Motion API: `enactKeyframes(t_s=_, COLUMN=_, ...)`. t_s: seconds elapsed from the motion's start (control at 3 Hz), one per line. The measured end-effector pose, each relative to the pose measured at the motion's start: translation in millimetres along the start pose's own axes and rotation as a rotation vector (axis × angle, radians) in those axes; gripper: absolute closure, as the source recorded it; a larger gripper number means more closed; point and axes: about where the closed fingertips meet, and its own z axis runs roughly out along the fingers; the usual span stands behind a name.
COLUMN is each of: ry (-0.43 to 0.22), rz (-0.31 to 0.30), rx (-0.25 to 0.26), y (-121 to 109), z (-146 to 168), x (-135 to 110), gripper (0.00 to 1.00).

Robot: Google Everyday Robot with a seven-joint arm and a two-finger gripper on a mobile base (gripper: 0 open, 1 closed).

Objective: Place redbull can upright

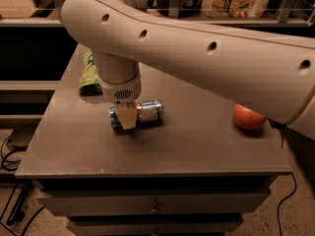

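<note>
The redbull can lies on its side near the middle of the dark table, its long axis running left to right, blue and silver panels showing. My gripper hangs straight down from the big white arm and sits over the can's left part, covering it from the front. The can rests on the table.
A red apple sits at the right side of the table, partly under the arm. A green snack bag lies at the back left. Shelves with packages stand behind the table. Drawers are below the front edge.
</note>
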Motion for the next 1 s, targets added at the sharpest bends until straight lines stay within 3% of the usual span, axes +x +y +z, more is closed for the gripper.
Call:
enactKeyframes(t_s=0.33, ry=-0.037, rz=0.010, rx=0.014, y=-0.1, z=-15.9, x=-0.6, gripper=0.85)
enactKeyframes(t_s=0.67, ry=-0.140, rz=0.012, rx=0.061, y=3.5, z=-39.8, x=3.1, gripper=1.00)
enactKeyframes(t_s=1.0, ry=-0.299, rz=0.016, rx=0.118, y=6.1, z=-65.6, x=13.7, gripper=1.00)
